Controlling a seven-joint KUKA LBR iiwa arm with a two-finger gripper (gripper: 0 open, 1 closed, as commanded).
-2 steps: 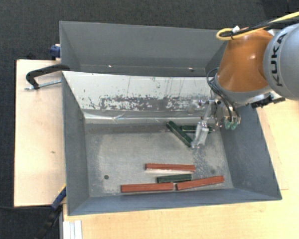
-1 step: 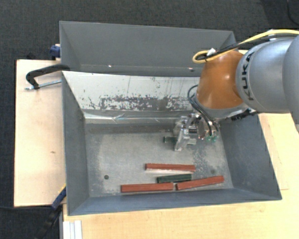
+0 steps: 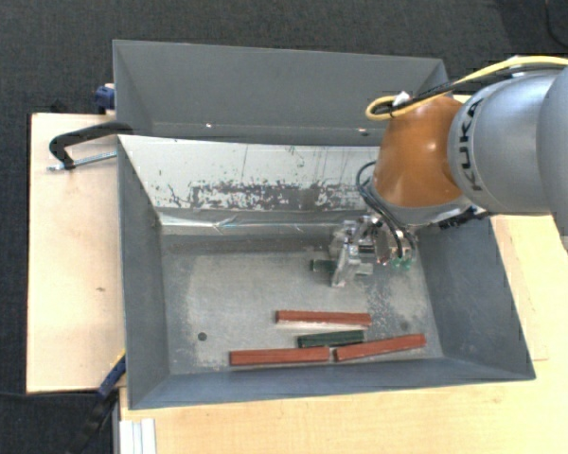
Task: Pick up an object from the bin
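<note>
Reaching in from three o'clock, the arm carries its orange cover over the two o'clock part of the grey bin. Below that cover the gripper hangs low above the floor, a little toward one o'clock from the floor's middle and near the back wall. Whether the gripper is released or clenched cannot be told, because its metal parts and cables run together there. A small dark shape sits just at the gripper's nine o'clock side. Whether it belongs to the gripper or lies loose cannot be told either.

The floor right under the gripper is scuffed grey metal. The things to pick lie apart from it, toward six o'clock and near the front wall: four thin flat bars, all lying roughly crosswise. Nearest the gripper is a short red-brown bar, at its six o'clock. Just past that, closer to the front wall, lies a dark green bar, the shortest of the four. In front of it a long red-brown bar at the floor's seven o'clock and a tilted red-brown bar at its five o'clock meet end to end — the tilted one rises toward three o'clock. A dark speck lies alone at the floor's eight o'clock, well apart from the bars.
</note>
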